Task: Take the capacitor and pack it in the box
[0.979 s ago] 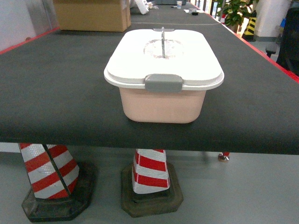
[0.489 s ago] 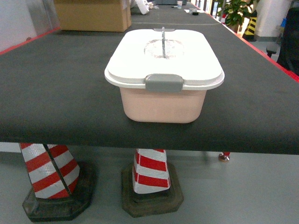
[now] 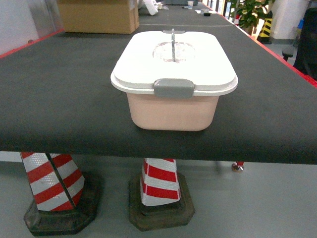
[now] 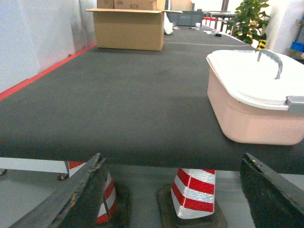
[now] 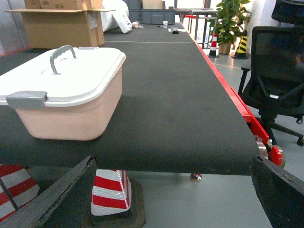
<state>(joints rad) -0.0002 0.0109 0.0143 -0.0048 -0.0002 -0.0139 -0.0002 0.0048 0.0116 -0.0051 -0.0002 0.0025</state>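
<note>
The box [image 3: 173, 113] is a salmon-pink tub standing near the front edge of the dark table [image 3: 59, 89]. Its white lid [image 3: 198, 64] is on, with a grey handle [image 3: 173, 44] on top and a grey clip [image 3: 173, 88] at the front. No capacitor shows in any view. My left gripper [image 4: 172, 159] is open and empty, low in front of the table edge, with the box [image 4: 247, 118] to its right. My right gripper [image 5: 173, 161] is also open and empty, with the box [image 5: 71, 114] to its left. Neither gripper appears in the head view.
A brown cardboard carton [image 3: 96, 15] stands at the table's far left. Two red-and-white cones [image 3: 52, 183] [image 3: 159, 186] stand on the floor under the table. A black office chair [image 5: 278, 71] and a potted plant [image 5: 232, 16] are beyond the red right table edge [image 5: 228, 95].
</note>
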